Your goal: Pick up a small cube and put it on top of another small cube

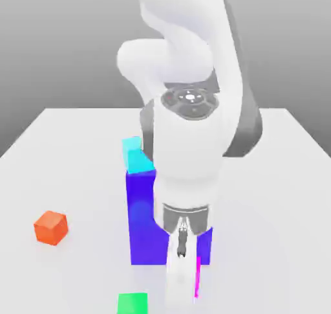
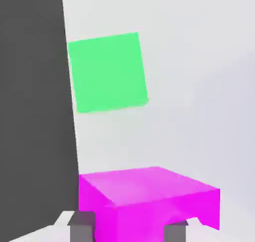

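The white arm's gripper sits low at the near edge of the pale table, its two grey fingers closed on either side of the small bright magenta cube — holding it. The small green cube lies just beside, toward the exterior view's left. I'd say carry the magenta cube over another small cube — then set it on top.
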Controlling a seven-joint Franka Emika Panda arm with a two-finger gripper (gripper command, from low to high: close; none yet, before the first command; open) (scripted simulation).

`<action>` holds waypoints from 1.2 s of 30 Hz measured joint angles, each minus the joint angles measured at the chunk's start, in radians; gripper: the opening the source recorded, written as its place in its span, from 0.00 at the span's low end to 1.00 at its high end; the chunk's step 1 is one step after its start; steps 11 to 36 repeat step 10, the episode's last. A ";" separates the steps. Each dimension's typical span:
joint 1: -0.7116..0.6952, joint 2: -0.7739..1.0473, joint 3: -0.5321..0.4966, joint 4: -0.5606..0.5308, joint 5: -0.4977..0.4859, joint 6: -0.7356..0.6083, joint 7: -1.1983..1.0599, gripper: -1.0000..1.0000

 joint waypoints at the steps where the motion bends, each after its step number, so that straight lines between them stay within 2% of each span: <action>1: 0.000 0.000 0.000 0.000 0.000 0.000 0.000 1.00; 6: -0.002 0.020 -0.016 0.005 0.008 0.016 0.014 1.00; 10: -0.014 -0.071 -0.019 0.004 0.033 -0.073 0.016 1.00; 36: -0.014 -0.071 -0.019 0.004 0.033 -0.073 0.016 1.00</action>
